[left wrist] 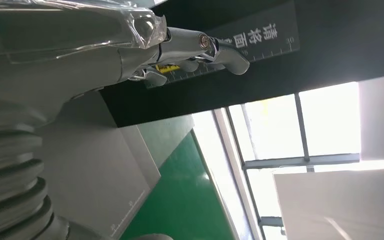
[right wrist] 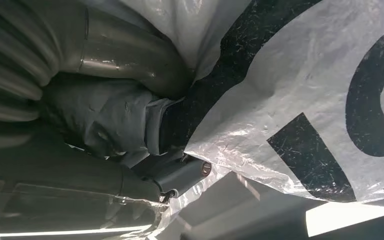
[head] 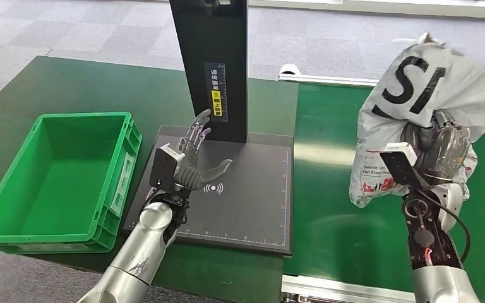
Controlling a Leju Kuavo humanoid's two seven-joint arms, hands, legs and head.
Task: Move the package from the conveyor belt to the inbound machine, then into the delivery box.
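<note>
A white plastic mailer package (head: 426,88) with big black letters hangs above the green conveyor belt (head: 335,208) at the right, gripped by my right hand (head: 434,146). In the right wrist view the package (right wrist: 300,85) presses against my right hand's fingers (right wrist: 130,65). My left hand (head: 196,158) hovers open, fingers spread, over the black platform of the inbound machine (head: 246,189), just in front of its black upright column (head: 211,63). In the left wrist view my left hand's fingers (left wrist: 200,45) point at the column's ruler label (left wrist: 260,40). The green delivery box (head: 57,177) stands empty at the left.
The box and the machine sit on a dark green table (head: 88,88). A white rail (head: 328,79) borders the belt's far end. Grey floor tiles (head: 69,28) lie beyond.
</note>
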